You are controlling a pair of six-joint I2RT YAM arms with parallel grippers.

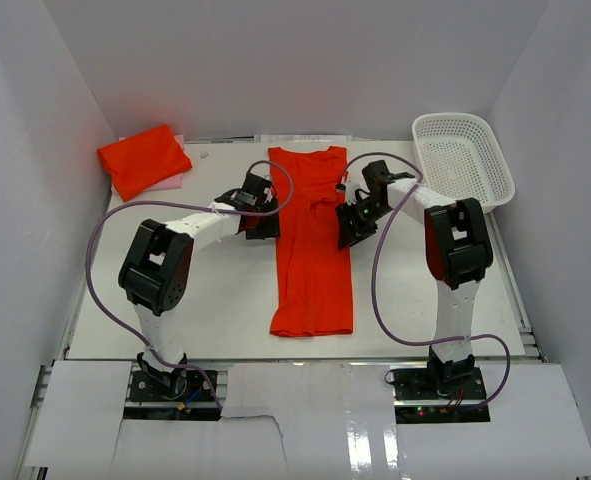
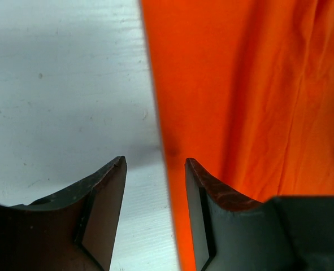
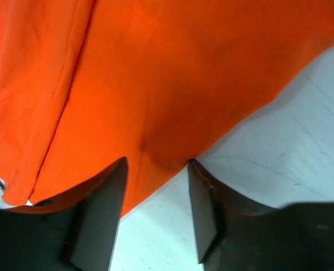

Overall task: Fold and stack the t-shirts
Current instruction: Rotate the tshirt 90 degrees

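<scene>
1. My left gripper (image 2: pixel 155 165) stands part-open, astride the left edge of the bright orange-red fabric t-shirt (image 2: pixel 246 90). One finger is over the white table (image 2: pixel 59 84), the other over cloth.
2. My right gripper (image 3: pixel 157 162) is part-open too, and the shirt's right edge lies flat between its jaws.
3. Only the overhead view shows the shirt whole: a long narrow strip mid-table, collar far.
4. Also overhead only, a second orange-red t-shirt (image 1: pixel 143 158) lies folded at far left, and a white plastic mesh basket (image 1: pixel 453 120) sits at far right.

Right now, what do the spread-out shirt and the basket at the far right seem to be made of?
Spread-out shirt: soft fabric, likely a cotton-type knit, matte orange-red; creases and a stitched seam show up close. Basket: looks like moulded white plastic, smooth finish; regular open mesh walls under a solid rim.
</scene>
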